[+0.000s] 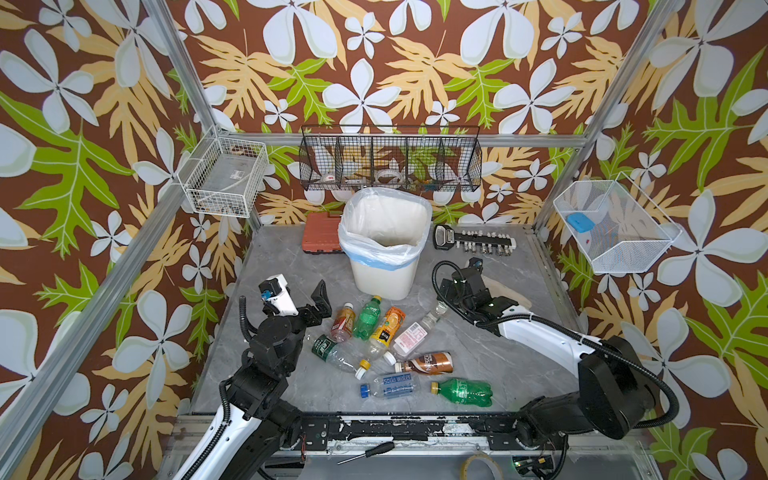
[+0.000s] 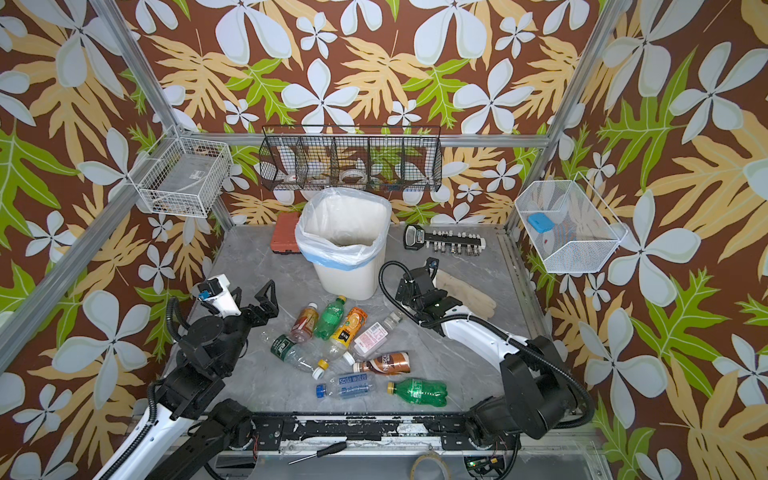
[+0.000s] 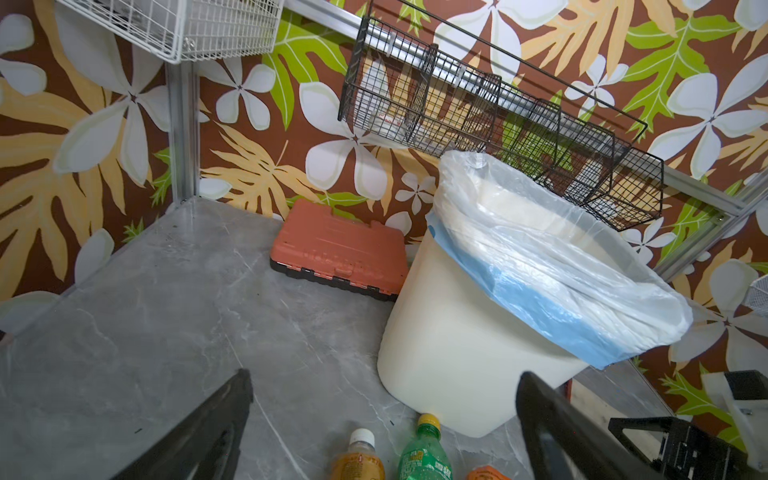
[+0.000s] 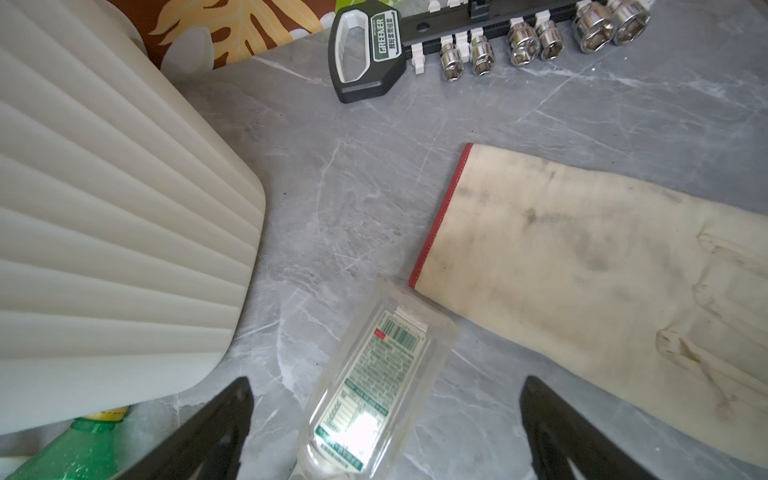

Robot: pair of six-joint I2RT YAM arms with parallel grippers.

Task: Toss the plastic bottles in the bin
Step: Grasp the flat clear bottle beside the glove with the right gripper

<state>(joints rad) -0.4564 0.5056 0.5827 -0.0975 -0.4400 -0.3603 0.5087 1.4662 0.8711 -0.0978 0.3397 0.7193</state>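
Note:
The white bin [image 1: 384, 276] with its bag liner stands upright at the back middle of the table. Several plastic bottles lie in front of it in both top views, among them a green one [image 1: 368, 318], an orange one [image 1: 388, 326], a soda water one [image 1: 390, 384] and a brown one [image 1: 428, 363]. My left gripper [image 3: 385, 375] is open and empty, left of the pile [image 1: 311, 301]. My right gripper [image 4: 385, 381] is open over a clear bottle [image 4: 386, 345] lying beside the bin [image 4: 104, 228]; its fingers [image 4: 224, 415] do not touch the bottle.
A beige glove [image 4: 582, 257] lies right of the clear bottle. A socket rail [image 1: 473, 241] and an orange tool case [image 1: 322, 232] sit along the back wall. Wire baskets [image 1: 390, 160] hang on the walls. A screwdriver [image 1: 368, 451] lies on the front rail.

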